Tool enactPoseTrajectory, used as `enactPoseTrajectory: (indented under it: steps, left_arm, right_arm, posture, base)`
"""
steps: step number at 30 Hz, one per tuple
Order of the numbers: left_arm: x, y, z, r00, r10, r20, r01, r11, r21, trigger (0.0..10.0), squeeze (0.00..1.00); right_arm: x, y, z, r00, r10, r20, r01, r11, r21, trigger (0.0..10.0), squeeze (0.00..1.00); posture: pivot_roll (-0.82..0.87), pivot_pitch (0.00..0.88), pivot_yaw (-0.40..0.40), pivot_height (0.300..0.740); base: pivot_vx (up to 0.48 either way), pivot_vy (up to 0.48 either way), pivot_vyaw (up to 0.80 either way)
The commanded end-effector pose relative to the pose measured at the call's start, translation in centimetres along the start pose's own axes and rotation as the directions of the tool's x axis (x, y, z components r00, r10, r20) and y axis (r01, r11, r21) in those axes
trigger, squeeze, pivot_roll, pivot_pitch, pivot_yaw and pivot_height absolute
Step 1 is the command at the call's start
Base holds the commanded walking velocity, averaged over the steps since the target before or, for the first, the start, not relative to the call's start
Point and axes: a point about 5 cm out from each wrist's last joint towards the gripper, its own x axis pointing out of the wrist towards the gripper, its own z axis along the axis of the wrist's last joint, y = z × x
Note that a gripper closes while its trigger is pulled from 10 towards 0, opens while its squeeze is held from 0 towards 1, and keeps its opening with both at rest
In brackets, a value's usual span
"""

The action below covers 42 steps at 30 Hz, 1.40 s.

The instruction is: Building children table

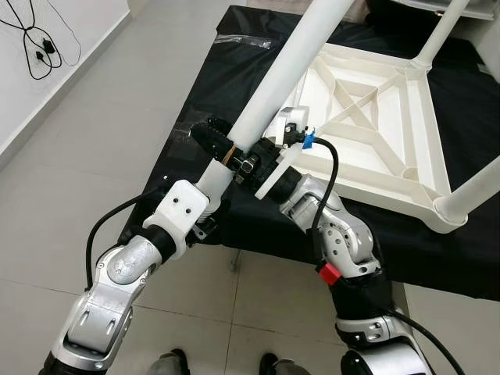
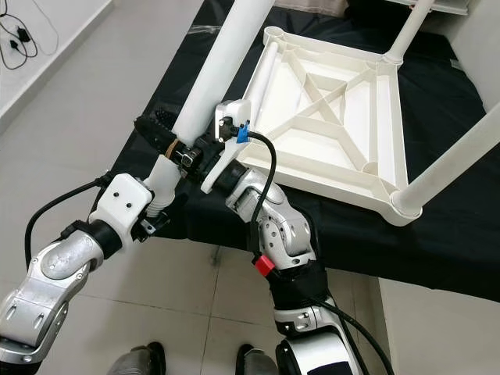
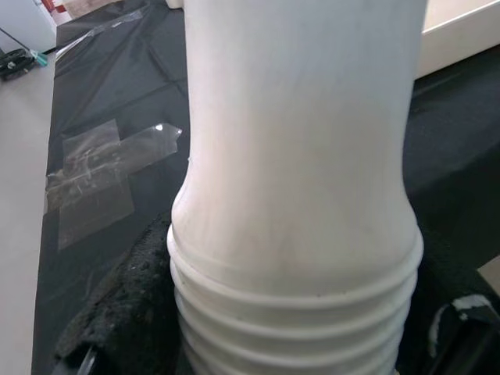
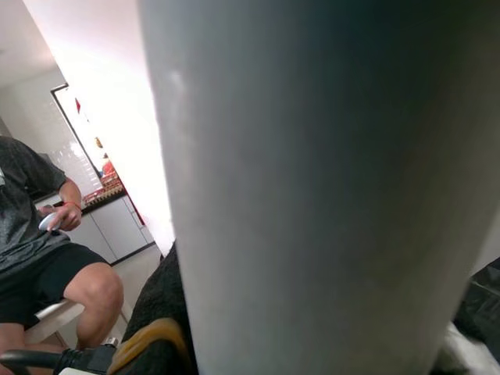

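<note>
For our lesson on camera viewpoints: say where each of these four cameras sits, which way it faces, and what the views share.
Left eye: on the head, looking down at both arms, the left gripper and right gripper on the white leg, beside the upturned tabletop.
Right eye: same scene, seen slightly from the right.
Left wrist: along the leg's threaded end, over the black cloth.
Right wrist: close on the leg, a seated person behind.
All share the leg.

Bright, even indoor light; sharp head views; blown-out backlight behind the right wrist.
</note>
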Motion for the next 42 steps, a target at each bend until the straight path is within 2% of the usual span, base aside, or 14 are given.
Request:
enactPoseTrajectory:
  steps: [1,2,5,6,8,9,13,19,22,24,28,29,33,42]
  left_arm:
    - [-0.1,-0.3,-0.6,1.000,-0.010,-0.027,0.010,1.000,0.001,10.0,0.00]
    - [-0.4,-0.4,-0.4,1.000,-0.023,-0.013,0.023,0.999,-0.022,10.0,0.00]
    - [-1.0,-0.5,-0.2,0.998,-0.063,0.002,0.063,0.996,-0.070,10.0,0.00]
    - [-1.3,-0.5,-0.2,0.996,-0.084,0.005,0.084,0.993,-0.089,10.0,0.00]
    - [-1.3,-0.5,-0.2,0.996,-0.084,0.005,0.084,0.993,-0.089,10.0,0.00]
    - [-1.6,-0.4,-0.3,0.994,-0.108,0.002,0.107,0.990,-0.086,10.0,0.00]
    - [-2.1,-0.2,-0.6,0.989,-0.149,-0.013,0.147,0.984,-0.098,10.0,0.00]
    - [-2.6,-0.2,-0.6,0.980,-0.200,-0.004,0.195,0.963,-0.186,10.0,0.00]
    - [-3.5,-0.7,-0.7,0.961,-0.275,0.008,0.265,0.917,-0.299,10.0,0.00]
    - [-3.5,-0.7,-0.7,0.961,-0.275,0.008,0.265,0.917,-0.299,10.0,0.00]
    - [-4.9,-2.0,-1.1,0.915,-0.404,0.006,0.373,0.840,-0.395,10.0,0.00]
    - [-4.9,-2.0,-1.1,0.915,-0.404,0.006,0.373,0.840,-0.395,10.0,0.00]
    - [-6.2,-3.2,-1.7,0.862,-0.507,-0.006,0.452,0.774,-0.445,10.0,0.00]
    - [-6.6,-2.8,-2.0,0.839,-0.543,-0.029,0.475,0.758,-0.448,10.0,0.00]
  right_arm:
    - [-0.4,-0.2,-0.4,1.000,-0.011,-0.014,0.011,1.000,0.019,10.0,0.04]
    - [-0.7,-0.5,-0.4,1.000,-0.003,-0.018,0.003,0.999,0.036,10.0,1.00]
    - [-1.0,-1.2,0.1,1.000,0.022,-0.021,-0.021,0.998,0.051,10.0,1.00]
    - [-1.1,-1.5,0.5,0.999,0.028,-0.023,-0.027,0.999,0.041,10.0,0.93]
    - [-1.1,-1.5,0.5,0.999,0.028,-0.023,-0.027,0.999,0.041,10.0,0.93]
    - [-1.2,-1.9,0.8,0.999,0.035,-0.024,-0.034,0.999,0.038,10.0,0.00]
    - [-1.4,-2.5,1.4,0.997,0.070,-0.032,-0.070,0.997,0.024,10.0,0.00]
    - [-2.1,-2.4,1.3,0.979,0.184,-0.087,-0.182,0.983,0.037,10.0,0.00]
    - [-3.1,-2.2,1.0,0.948,0.292,-0.123,-0.283,0.955,0.087,10.0,0.00]
    - [-3.1,-2.2,1.0,0.948,0.292,-0.123,-0.283,0.955,0.087,10.0,0.00]
    - [-3.5,-2.3,0.8,0.931,0.340,-0.129,-0.325,0.937,0.124,10.0,0.00]
    - [-3.5,-2.3,0.8,0.931,0.340,-0.129,-0.325,0.937,0.124,10.0,0.00]
    - [-3.3,-2.3,0.7,0.918,0.371,-0.137,-0.353,0.925,0.139,10.0,0.00]
    - [-3.5,-1.7,0.1,0.884,0.435,-0.172,-0.406,0.896,0.180,10.0,0.00]
  posture:
    - [0.12,0.217,-0.052,0.740]
    - [0.12,0.217,-0.052,0.740]
    - [0.12,0.218,-0.050,0.740]
    - [0.12,0.218,-0.050,0.740]
    - [0.12,0.218,-0.050,0.740]
    - [0.12,0.219,-0.047,0.740]
    - [0.13,0.218,-0.042,0.740]
    - [0.13,0.213,-0.033,0.740]
    - [0.13,0.213,-0.030,0.740]
    - [0.13,0.213,-0.030,0.740]
    - [0.13,0.209,-0.031,0.740]
    - [0.13,0.209,-0.031,0.740]
    - [0.13,0.207,-0.028,0.740]
    - [0.13,0.197,-0.033,0.740]
  base:
    - [0.000,0.000,0.00]
    - [0.000,0.000,0.00]
    - [0.000,0.000,0.00]
    - [0.000,0.000,0.00]
    - [0.000,0.000,0.00]
    - [0.000,0.000,0.00]
    - [0.000,0.000,0.00]
    - [0.000,0.000,0.00]
    - [0.000,0.000,0.00]
    - [0.000,0.000,0.00]
    - [0.000,0.000,0.00]
    - [0.000,0.000,0.00]
    - [0.000,0.000,0.00]
    - [0.000,0.000,0.00]
